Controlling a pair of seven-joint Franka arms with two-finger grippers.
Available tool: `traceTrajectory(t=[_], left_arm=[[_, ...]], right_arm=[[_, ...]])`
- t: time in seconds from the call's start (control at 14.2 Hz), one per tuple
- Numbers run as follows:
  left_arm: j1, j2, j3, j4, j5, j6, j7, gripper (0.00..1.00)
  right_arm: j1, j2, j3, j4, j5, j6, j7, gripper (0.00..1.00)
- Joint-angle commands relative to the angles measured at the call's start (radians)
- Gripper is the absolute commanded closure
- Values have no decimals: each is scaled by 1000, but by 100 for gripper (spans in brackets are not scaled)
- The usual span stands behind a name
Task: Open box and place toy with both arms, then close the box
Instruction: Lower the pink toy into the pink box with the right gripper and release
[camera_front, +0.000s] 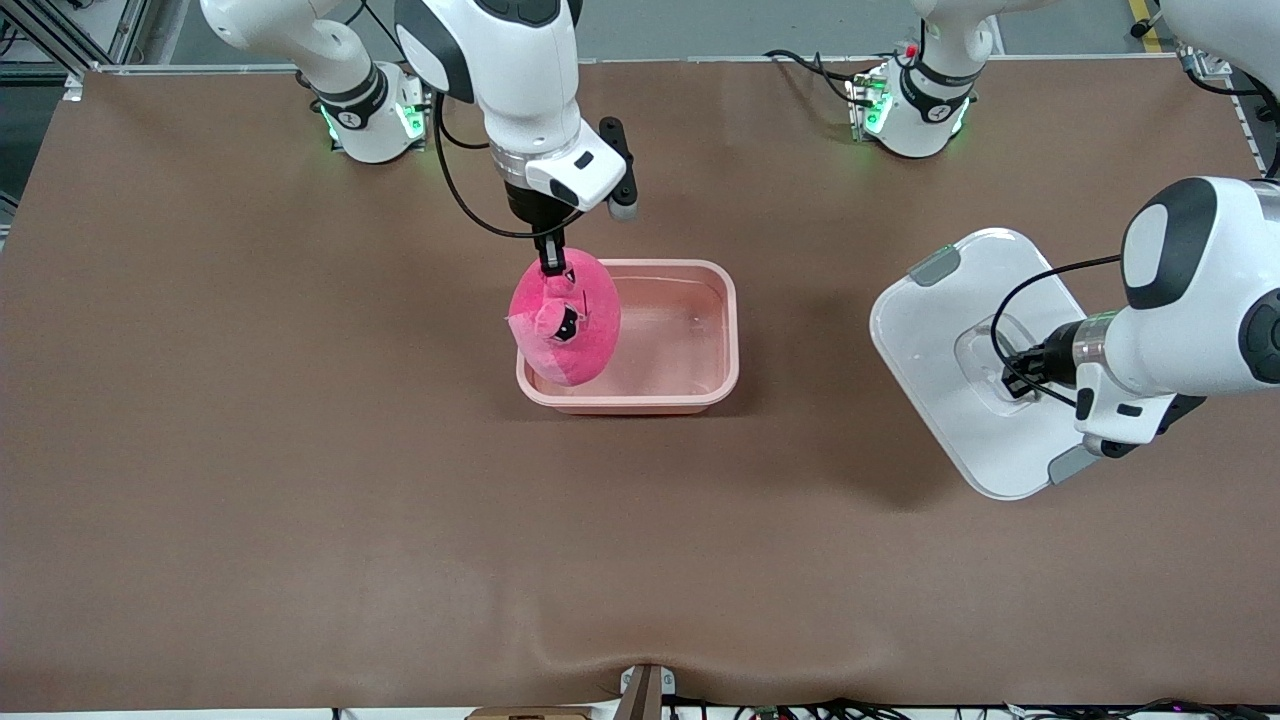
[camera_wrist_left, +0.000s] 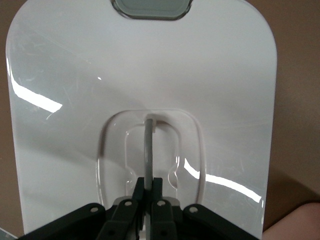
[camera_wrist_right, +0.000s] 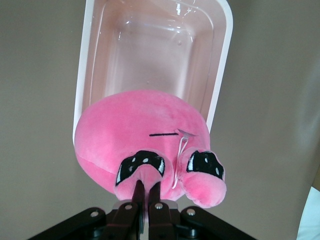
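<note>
The pale pink box (camera_front: 735, 330) stands open in the middle of the table, with nothing lying in it (camera_wrist_right: 222, 75). The hot-pink toy (camera_front: 570, 320) hangs over the box's end toward the right arm's end. My right gripper (camera_front: 551, 265) is shut on a fold of plush by its eyes (camera_wrist_right: 146, 186). The toy (camera_wrist_right: 135, 130) covers part of the box rim. Over the table toward the left arm's end, the white lid (camera_front: 930, 330) is held tilted. My left gripper (camera_front: 1015, 380) is shut on the thin handle (camera_wrist_left: 149, 145) in the lid's recess (camera_wrist_left: 148, 182).
A brown cover (camera_front: 300, 500) spreads over the whole table. Both arm bases, lit green (camera_front: 375, 120) (camera_front: 910, 110), stand along the table edge farthest from the front camera. The lid has grey clips at its ends (camera_front: 935, 265) (camera_wrist_left: 152, 7). A shadow lies under the lid.
</note>
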Motion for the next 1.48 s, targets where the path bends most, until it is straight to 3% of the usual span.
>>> traceTrajectory(t=[0.0,0.42,0.63,0.99,1.13,1.2,1.27,1.34,1.41], left_arm=[[-3,-5,2,4,-15,-1,8,100],[-3,-2,2,4,-12,2,5,100],[-4,4,2,6,-9,2,5,100],[-6,19,2,10,-3,2,14,100],[-6,21,1,10,-3,2,14,100],[-6,21,1,10,-3,2,14,100],[-6,19,-1,12,-4,2,14,100],[-6,19,-1,12,-4,2,5,100],[-9,19,-2,12,-4,2,-3,100]], right_arm=[[11,-13,-7,-5,-31,-13,-4,100],[43,-9,-7,-3,-96,-6,3,100],[39,-9,-7,-3,-96,-6,5,87],[25,-7,-10,-3,-93,-6,0,85],[22,-9,-10,-3,-93,-9,-1,45],[20,-9,-10,-3,-93,-8,-3,38],[19,-9,-12,-2,-93,-8,-3,9],[17,-10,-13,0,-93,-11,-3,0],[8,-13,-16,0,-93,-14,6,0]])
